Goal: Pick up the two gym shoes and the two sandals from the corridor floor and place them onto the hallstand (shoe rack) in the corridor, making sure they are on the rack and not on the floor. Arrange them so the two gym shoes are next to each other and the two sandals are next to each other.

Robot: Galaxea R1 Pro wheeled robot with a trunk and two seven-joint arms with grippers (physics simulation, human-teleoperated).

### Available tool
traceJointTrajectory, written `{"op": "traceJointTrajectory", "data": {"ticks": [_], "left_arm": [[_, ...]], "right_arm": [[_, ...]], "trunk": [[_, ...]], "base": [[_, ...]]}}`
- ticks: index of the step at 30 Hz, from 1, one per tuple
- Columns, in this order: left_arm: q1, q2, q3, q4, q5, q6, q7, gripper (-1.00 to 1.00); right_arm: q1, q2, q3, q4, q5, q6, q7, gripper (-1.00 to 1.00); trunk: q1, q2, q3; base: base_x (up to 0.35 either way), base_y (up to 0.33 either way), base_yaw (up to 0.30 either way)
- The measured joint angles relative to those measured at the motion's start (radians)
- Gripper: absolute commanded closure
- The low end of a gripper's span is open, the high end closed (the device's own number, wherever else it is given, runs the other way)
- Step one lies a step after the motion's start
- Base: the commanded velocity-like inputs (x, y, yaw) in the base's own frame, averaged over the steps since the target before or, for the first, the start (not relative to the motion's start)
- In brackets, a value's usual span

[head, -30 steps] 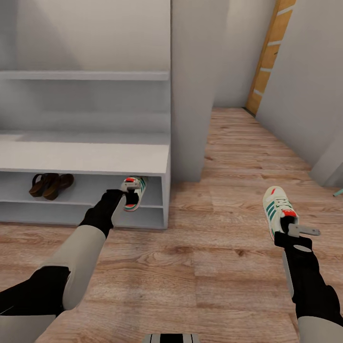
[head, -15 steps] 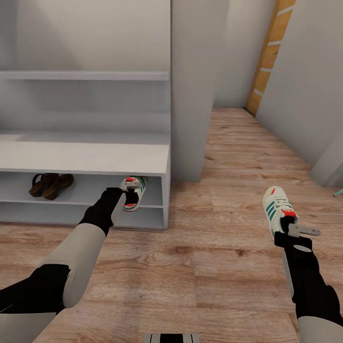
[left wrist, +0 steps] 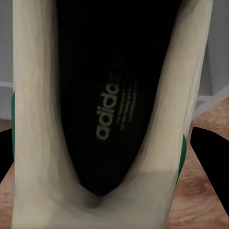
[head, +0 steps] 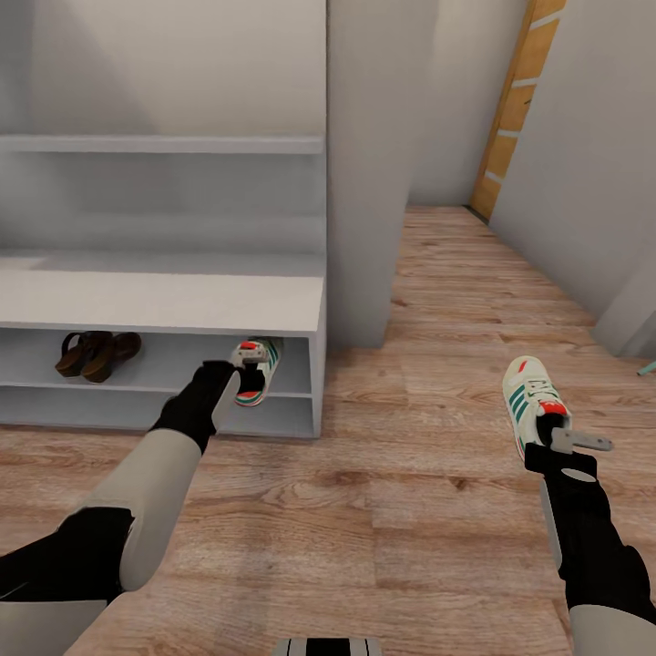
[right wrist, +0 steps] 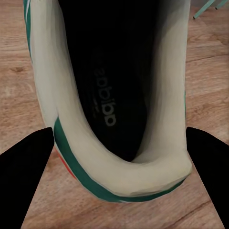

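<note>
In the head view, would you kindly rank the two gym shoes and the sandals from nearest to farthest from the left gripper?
1. Gym shoe at the left gripper, at the rack's right end.
2. Sandals, left on the same tier.
3. Gym shoe in the right gripper, far right.

Both gym shoes are cream-white with teal-green side stripes and red-orange accents: one sits at the hallstand, the other over the corridor floor. Their insoles are black with pale lettering. The two sandals are dark reddish-brown. The hallstand is pale white-grey. The floor is light brown wood plank with visible grain. The arms are black and beige, the walls off-white.
</note>
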Motion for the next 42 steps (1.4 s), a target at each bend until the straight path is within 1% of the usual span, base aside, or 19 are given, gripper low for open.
{"op": "traceJointTrajectory", "data": {"ticks": [7, 14, 18, 27, 35, 42], "left_arm": [[0.016, 0.000, 0.000, 0.003, 0.000, -0.002, 0.000, 1.00], [0.017, 0.000, 0.000, 0.068, 0.000, -0.002, 0.000, 1.00], [0.017, 0.000, 0.000, 0.083, 0.000, -0.003, 0.000, 1.00], [0.017, -0.001, 0.000, 0.087, 0.001, -0.003, 0.000, 1.00], [0.017, -0.002, 0.000, 0.087, 0.002, -0.003, 0.001, 1.00], [0.017, -0.002, 0.000, 0.087, 0.001, -0.003, 0.001, 1.00]], "right_arm": [[0.000, 0.000, 0.000, 0.000, 0.000, 0.000, 0.000, 1.00], [0.000, 0.000, 0.000, 0.000, 0.000, 0.000, 0.000, 1.00], [0.000, 0.000, 0.000, 0.000, 0.000, 0.000, 0.001, 1.00], [0.000, 0.000, 0.000, 0.000, 0.000, 0.000, 0.000, 1.00], [0.000, 0.000, 0.001, 0.000, 0.000, 0.000, 0.000, 1.00], [0.000, 0.000, 0.000, 0.000, 0.000, 0.000, 0.000, 1.00]], "trunk": [[0.000, 0.000, 0.000], [0.000, 0.000, 0.000], [0.000, 0.000, 0.000], [0.000, 0.000, 0.000], [0.000, 0.000, 0.000], [0.000, 0.000, 0.000]], "base": [[0.000, 0.000, 0.000], [0.000, 0.000, 0.000], [0.000, 0.000, 0.000], [0.016, 0.000, 0.000], [0.219, 0.000, 0.000], [0.040, 0.000, 0.000]]}}
